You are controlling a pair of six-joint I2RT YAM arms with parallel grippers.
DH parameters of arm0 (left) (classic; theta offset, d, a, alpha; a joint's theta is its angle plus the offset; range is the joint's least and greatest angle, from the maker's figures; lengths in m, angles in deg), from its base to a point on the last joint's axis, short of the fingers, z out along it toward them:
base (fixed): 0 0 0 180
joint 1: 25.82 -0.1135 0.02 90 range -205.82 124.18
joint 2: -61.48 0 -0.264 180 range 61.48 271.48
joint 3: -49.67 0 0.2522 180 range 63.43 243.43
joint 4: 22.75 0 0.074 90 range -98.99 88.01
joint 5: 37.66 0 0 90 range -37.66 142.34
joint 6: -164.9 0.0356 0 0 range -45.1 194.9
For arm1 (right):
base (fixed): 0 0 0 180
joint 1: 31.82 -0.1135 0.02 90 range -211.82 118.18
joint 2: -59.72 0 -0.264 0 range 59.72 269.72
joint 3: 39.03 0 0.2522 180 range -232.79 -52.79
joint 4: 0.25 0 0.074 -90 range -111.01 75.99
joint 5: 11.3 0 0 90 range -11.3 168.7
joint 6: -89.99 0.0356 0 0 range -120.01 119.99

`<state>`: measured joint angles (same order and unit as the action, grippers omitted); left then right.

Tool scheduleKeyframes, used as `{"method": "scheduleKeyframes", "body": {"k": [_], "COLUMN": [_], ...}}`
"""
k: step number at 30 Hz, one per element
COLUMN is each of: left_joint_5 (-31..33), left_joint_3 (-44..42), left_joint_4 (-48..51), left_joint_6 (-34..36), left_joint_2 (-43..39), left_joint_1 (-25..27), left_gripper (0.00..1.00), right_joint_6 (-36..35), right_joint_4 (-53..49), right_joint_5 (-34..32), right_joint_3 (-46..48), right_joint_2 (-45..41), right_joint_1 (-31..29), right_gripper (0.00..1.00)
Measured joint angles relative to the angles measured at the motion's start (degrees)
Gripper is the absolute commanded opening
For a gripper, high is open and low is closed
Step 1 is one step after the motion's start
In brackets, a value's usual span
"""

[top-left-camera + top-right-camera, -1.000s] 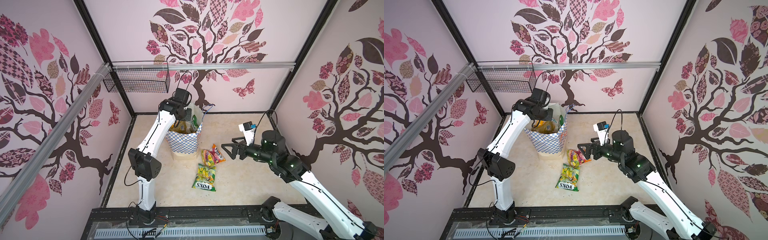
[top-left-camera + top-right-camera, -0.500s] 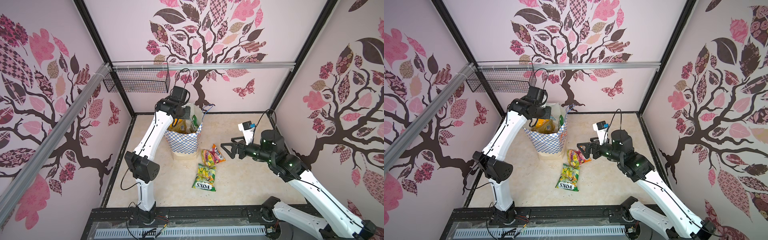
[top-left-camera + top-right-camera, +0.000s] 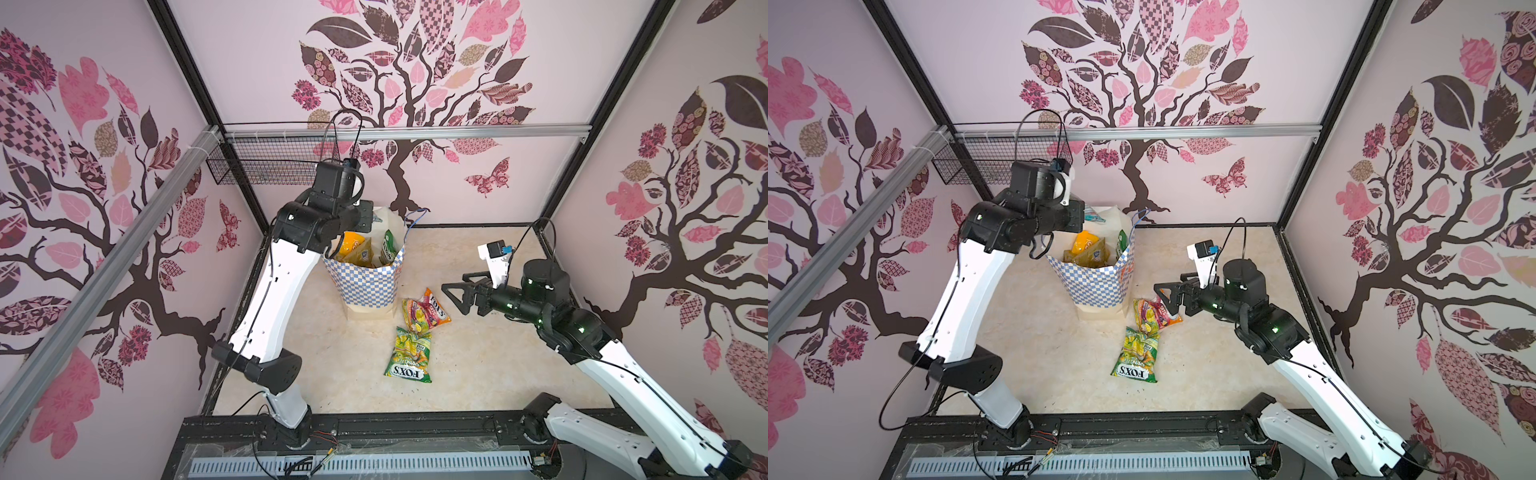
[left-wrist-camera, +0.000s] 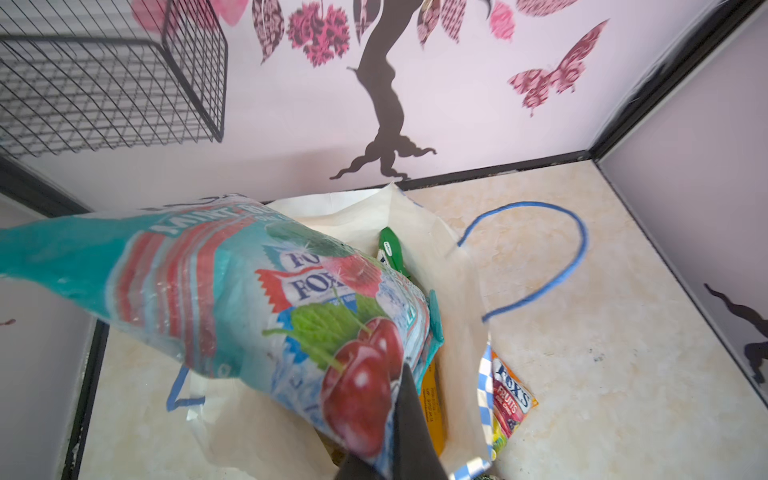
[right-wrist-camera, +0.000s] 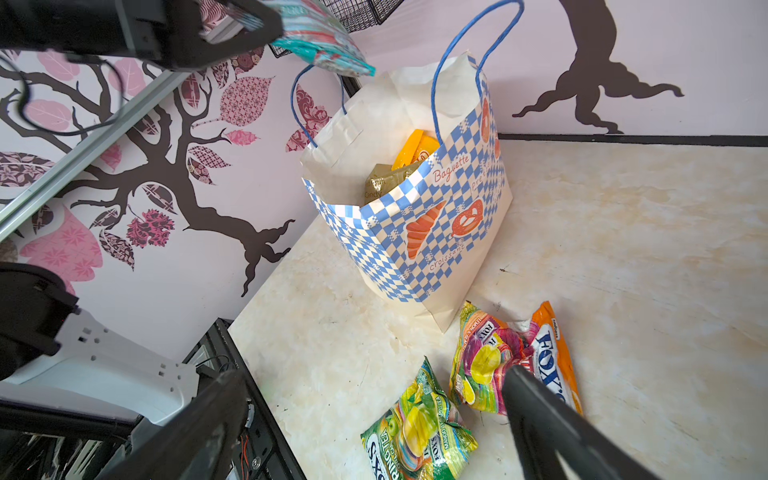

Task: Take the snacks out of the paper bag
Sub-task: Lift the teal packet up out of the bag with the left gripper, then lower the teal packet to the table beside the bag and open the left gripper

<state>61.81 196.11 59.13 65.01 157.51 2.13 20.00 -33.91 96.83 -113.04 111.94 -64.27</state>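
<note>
The mouth of the paper bag (image 3: 365,286) is blocked from above: the left arm (image 3: 307,224) and a teal packet (image 4: 249,299) hang right over it, with blue handles (image 4: 533,203) poking up on either side. A green packet (image 3: 409,357) and an orange packet (image 3: 428,309) lie just beside the bag's foot. Right of them, open tabletop (image 3: 498,365), plenty of room.

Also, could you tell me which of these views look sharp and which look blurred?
Left wrist view: the teal packet looms close, its plain end blurred. Right wrist view: paper bag crisp, right gripper soft. Both top views: sharp, evenly lit.
</note>
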Motion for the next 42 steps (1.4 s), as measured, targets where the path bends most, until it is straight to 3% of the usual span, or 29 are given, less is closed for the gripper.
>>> {"method": "scheduleKeyframes", "body": {"k": [7,16,23,32,42], "left_joint_5": [0.2,-6.0,-9.2,-10.6,-12.1], "left_joint_3": [-10.4,-38.5,-63.9,-87.8,-104.8], "left_joint_4": [-2.4,-8.0,-19.9,-35.2,-52.4], "left_joint_6": [-1.2,-9.3,-21.9,-31.6,-39.5], "left_joint_2": [-14.6,-33.0,-44.9,-48.3,-47.9], "left_joint_1": [4.8,4.7,4.7,4.7,4.7], "left_gripper": [0.0,0.0,0.0,0.0,0.0], "right_joint_6": [1.1,1.7,2.6,2.7,2.7], "right_joint_4": [1.3,1.7,2.4,2.1,1.2], "right_joint_5": [-0.7,-0.9,-0.9,-1.0,-1.8], "right_joint_3": [0.7,1.4,2.1,2.6,3.3], "right_joint_2": [-0.2,-0.1,0.0,-0.2,-1.3], "right_joint_1": [0.0,0.0,0.0,0.0,0.0], "right_gripper": [1.0,1.0,1.0,0.99,1.0]}}
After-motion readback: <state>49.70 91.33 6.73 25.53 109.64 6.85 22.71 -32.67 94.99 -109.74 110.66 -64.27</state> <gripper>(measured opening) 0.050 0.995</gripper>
